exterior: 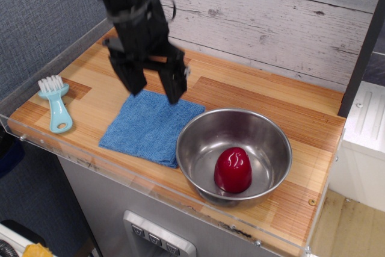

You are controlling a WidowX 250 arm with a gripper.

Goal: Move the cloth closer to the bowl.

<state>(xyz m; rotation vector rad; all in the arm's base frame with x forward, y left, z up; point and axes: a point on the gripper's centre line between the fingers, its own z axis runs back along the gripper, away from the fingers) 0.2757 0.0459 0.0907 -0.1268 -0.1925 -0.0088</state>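
Observation:
The blue cloth lies flat on the wooden counter, its right edge touching the rim of the steel bowl. A glossy red dome-shaped object sits inside the bowl. My gripper hangs open and empty above the cloth's far edge, raised clear of it, fingers pointing down.
A pale turquoise brush with white bristles lies at the counter's left end. A clear acrylic edge runs along the counter's front and left. A white plank wall stands behind. A dark post rises at the far right.

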